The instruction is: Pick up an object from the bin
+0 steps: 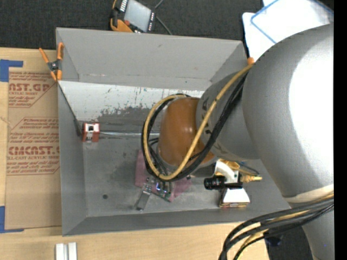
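- The gripper (145, 197) is seen over a pink pad (182, 188) by the bin's (73, 161) lower wall; how wide it stands cannot be told.
- Bare floor (108, 169) is seen leftward; a white box (234, 197) lies right.

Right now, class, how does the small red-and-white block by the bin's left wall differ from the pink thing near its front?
The red-and-white block is small and chunky; the pink thing is wider and flat. The block lies in the open; the pink thing is partly hidden under the arm's orange cover. Both rest on the floor of the bin.
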Robot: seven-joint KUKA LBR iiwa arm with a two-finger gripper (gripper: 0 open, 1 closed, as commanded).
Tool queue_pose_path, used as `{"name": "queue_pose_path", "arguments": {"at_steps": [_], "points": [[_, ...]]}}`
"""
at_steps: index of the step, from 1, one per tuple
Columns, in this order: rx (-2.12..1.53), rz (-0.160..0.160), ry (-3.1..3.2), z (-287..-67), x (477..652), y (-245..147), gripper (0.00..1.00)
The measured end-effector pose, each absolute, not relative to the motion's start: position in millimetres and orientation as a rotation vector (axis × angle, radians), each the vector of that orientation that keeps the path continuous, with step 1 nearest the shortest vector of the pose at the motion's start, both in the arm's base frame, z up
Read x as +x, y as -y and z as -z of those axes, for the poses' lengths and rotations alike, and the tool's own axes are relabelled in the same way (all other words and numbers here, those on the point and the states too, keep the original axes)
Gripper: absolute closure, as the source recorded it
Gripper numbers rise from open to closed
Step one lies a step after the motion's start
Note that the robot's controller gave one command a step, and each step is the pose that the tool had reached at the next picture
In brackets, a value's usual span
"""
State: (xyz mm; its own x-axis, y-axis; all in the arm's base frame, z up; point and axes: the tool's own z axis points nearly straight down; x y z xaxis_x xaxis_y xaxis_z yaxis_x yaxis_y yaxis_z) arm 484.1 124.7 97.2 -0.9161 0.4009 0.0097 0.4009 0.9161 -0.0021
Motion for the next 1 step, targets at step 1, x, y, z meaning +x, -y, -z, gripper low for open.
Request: {"name": "queue_pose_path", "arguments": {"at_steps": [1], "points": [[-0.189,0.007,3.15,-69.4,486.9,-107.3,0.0]]}}
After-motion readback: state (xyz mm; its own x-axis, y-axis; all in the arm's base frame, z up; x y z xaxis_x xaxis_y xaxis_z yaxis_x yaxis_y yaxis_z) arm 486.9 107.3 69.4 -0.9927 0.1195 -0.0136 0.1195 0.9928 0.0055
